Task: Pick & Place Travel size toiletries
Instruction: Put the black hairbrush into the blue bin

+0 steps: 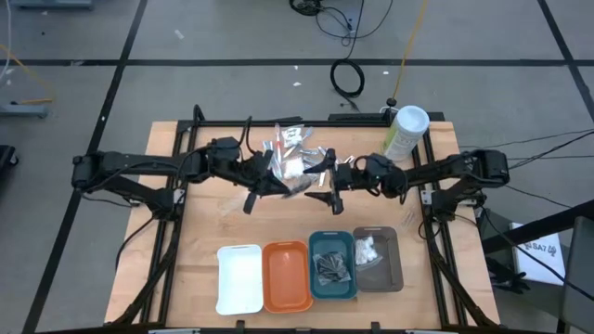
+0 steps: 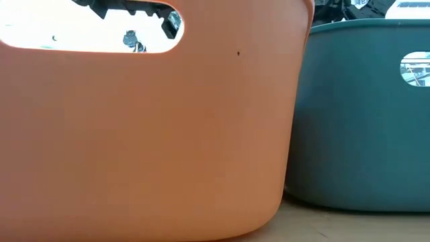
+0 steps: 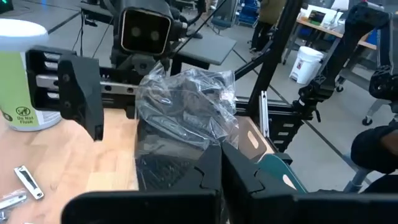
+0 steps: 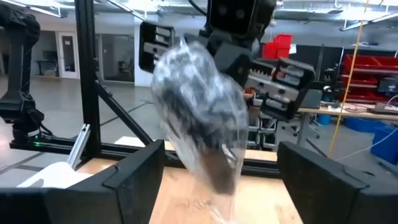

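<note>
Just behind the teal tray (image 1: 332, 266), above the middle of the tabletop (image 1: 209, 223), the left gripper (image 1: 269, 176) is clamped shut on a clear plastic bag (image 1: 295, 170) with a dark grey bundle inside, its long axis hanging tilted down from the grip. Facing it from the pale-green canister's (image 1: 405, 132) side, the right gripper (image 1: 327, 184) stands with its fingers (image 4: 134, 180) spread wide on either side of the bag's (image 4: 202, 121) lower end, holding nothing. More wrapped toiletries (image 1: 290, 141) lie farther behind the teal tray, and white pads (image 1: 367, 249) sit in the grey tray (image 1: 380, 276) beside it.

Pale-green canister (image 1: 405, 132), white lid, upright at 1 o'clock on wooden surface (image 1: 204, 218). White (image 1: 239, 277), orange (image 1: 287, 276), teal (image 1: 332, 266), grey (image 1: 379, 259) trays in row at 6 o'clock.
</note>
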### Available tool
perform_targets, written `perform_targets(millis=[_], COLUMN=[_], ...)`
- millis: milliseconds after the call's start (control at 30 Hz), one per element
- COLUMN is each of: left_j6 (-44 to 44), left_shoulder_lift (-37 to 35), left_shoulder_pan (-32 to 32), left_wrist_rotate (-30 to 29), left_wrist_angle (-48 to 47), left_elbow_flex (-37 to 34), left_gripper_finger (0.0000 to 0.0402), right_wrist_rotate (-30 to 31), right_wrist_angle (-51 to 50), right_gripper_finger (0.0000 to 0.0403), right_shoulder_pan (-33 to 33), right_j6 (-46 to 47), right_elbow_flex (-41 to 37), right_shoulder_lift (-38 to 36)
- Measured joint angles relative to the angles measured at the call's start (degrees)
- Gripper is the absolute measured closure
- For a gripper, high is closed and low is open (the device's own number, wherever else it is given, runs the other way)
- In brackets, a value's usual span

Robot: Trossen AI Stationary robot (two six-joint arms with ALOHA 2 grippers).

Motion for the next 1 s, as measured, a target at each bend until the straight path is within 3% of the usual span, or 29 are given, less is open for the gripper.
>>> perform_targets(millis=[200, 533, 667, 800, 900, 1000], left_j6=[0.2, 0.2, 0.1, 2.4, 5.6, 8.5], left_shoulder_lift=[0.0, 0.0, 0.0, -0.3, -2.2, -3.6], left_shoulder_pan=[0.0, 0.3, 0.3, -0.1, -0.7, -1.2], left_wrist_rotate=[-0.6, -4.1, -7.2, -13.8, -22.8, -35.7], left_wrist_angle=[0.1, 0.0, -0.1, -2.5, -6.0, -9.2], left_elbow_flex=[0.0, 0.0, 0.0, 0.0, 0.0, 0.1], left_gripper_finger=[0.0401, 0.0401, 0.0398, 0.0367, 0.032, 0.0265], right_wrist_rotate=[0.0, 0.0, 0.3, 0.5, -0.6, -4.3], right_wrist_angle=[2.9, 1.4, 0.8, -3.6, -10.8, -19.1], right_gripper_finger=[0.0175, 0.0374, 0.0378, 0.0378, 0.0381, 0.0381], right_shoulder_pan=[2.0, 3.2, 3.2, 3.1, 3.4, 4.2], right_j6=[-3.3, -7.3, -7.5, -7.1, -6.8, -4.0], right_elbow_flex=[0.0, 0.6, 0.6, 0.6, 0.6, 0.6], right_shoulder_lift=[0.0, 0.0, -0.1, -2.4, -6.3, -10.9])
